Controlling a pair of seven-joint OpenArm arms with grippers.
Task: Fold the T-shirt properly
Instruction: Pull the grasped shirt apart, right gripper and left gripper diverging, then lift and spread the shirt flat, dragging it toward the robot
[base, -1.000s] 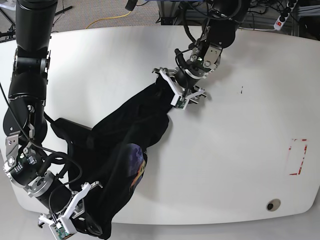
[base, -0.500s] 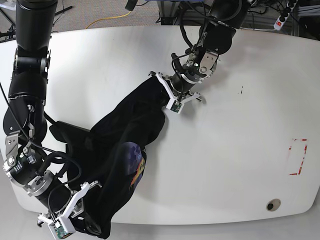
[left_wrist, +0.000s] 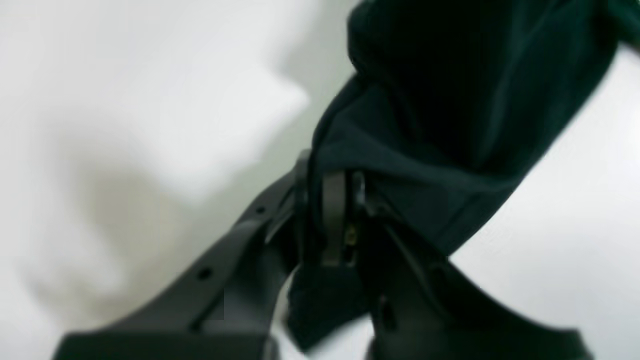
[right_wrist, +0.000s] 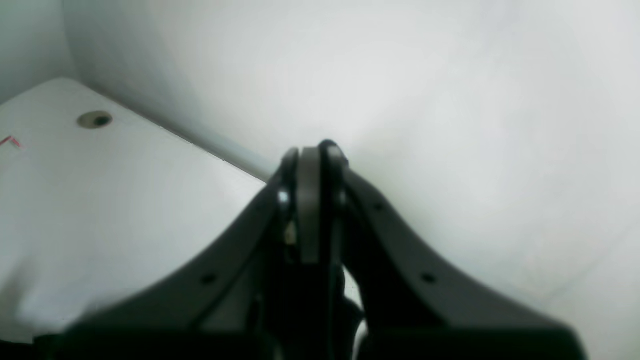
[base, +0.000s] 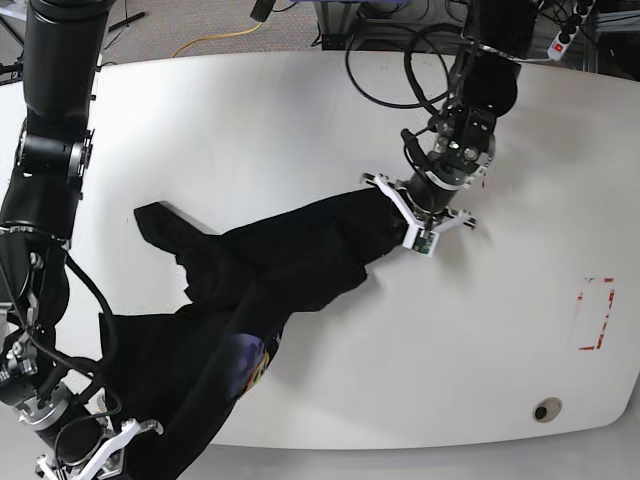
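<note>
The black T-shirt (base: 290, 265) lies stretched in a long diagonal across the white table (base: 250, 130), from the front left edge up to the middle right. Part of its blue and orange print (base: 245, 360) shows near the front. My left gripper (base: 400, 217) is shut on the shirt's upper right end; in the left wrist view dark cloth (left_wrist: 425, 150) is pinched between its closed fingers (left_wrist: 334, 215). My right gripper (base: 92, 455) hangs beyond the table's front left corner, shut, with the shirt's lower end bunched against it. Its pads (right_wrist: 310, 200) are pressed together.
A red tape rectangle (base: 598, 315) marks the table's right side, and a round hole (base: 545, 410) sits near the front right edge. The hole (right_wrist: 94, 119) also shows in the right wrist view. Cables and a power strip (base: 567, 30) lie behind the table.
My left gripper closed on the shirt's upper end and pulled it to the right. The right arm drew back to the lower left, and the shirt stretched out flatter between them.
</note>
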